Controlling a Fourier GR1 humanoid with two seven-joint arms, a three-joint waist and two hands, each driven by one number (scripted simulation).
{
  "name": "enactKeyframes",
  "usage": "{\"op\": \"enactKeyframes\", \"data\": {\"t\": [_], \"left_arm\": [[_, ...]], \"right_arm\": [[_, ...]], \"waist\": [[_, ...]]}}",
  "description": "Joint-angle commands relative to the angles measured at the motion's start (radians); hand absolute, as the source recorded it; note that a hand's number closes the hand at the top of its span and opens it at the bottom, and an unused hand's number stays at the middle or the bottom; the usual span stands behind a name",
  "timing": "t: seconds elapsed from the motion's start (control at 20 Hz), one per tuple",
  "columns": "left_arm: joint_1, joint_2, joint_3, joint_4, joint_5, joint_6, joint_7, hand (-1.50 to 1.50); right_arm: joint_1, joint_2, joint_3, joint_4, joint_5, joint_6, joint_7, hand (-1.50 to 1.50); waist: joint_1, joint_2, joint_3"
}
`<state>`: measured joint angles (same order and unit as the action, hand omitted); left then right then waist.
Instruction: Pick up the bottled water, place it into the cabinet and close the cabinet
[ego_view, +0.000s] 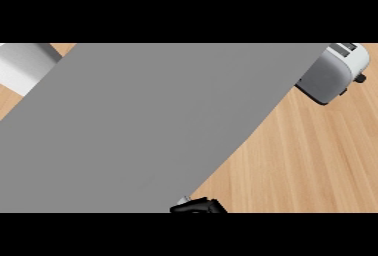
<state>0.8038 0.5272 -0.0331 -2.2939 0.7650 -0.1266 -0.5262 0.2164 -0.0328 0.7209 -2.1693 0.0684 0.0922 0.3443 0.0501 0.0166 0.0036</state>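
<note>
Most of view swallowed by broad grey slab, slanting lower left to upper right. Could be forearm raised close under head, could be cabinet door; cannot tell which. Water bottle nowhere in sight: hidden behind slab or out of frame, so progress can't be judged. Scrap of black hand peeks in at bottom edge by slab's lower corner; which hand, open or closed, cannot tell. Toaster parked upper right on wooden counter, likely clear of work. White block upper left, partly covered.

Bright, even light on the wooden table; a large grey surface looks uniformly matte; the toaster darkens along its lower edge.
</note>
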Motion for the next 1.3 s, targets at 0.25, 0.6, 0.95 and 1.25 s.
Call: {"op": "enactKeyframes", "data": {"t": [0.25,0.6,0.95,1.25], "left_arm": [[0.118,0.014,0.179,0.031,0.156,-0.184,-0.016,-1.5],[0.169,0.007,0.315,0.035,0.238,-0.281,0.014,-1.5],[0.177,-0.009,0.374,0.029,0.294,-0.329,0.057,-1.5],[0.225,-0.083,0.429,0.083,0.291,-0.446,0.065,-1.5]], "right_arm": [[-0.46,0.032,-0.128,0.137,-0.272,-0.161,0.09,1.5],[-0.632,0.033,-0.251,0.353,-0.442,-0.182,0.037,1.5],[-0.842,0.017,-0.521,0.585,-0.556,-0.031,0.035,1.5],[-0.925,-0.043,-0.606,0.714,-0.623,0.091,0.048,1.5]], "waist": [[-0.005,-0.014,-0.004],[-0.019,-0.015,-0.003],[-0.023,-0.014,-0.003],[-0.025,-0.017,-0.003]]}}
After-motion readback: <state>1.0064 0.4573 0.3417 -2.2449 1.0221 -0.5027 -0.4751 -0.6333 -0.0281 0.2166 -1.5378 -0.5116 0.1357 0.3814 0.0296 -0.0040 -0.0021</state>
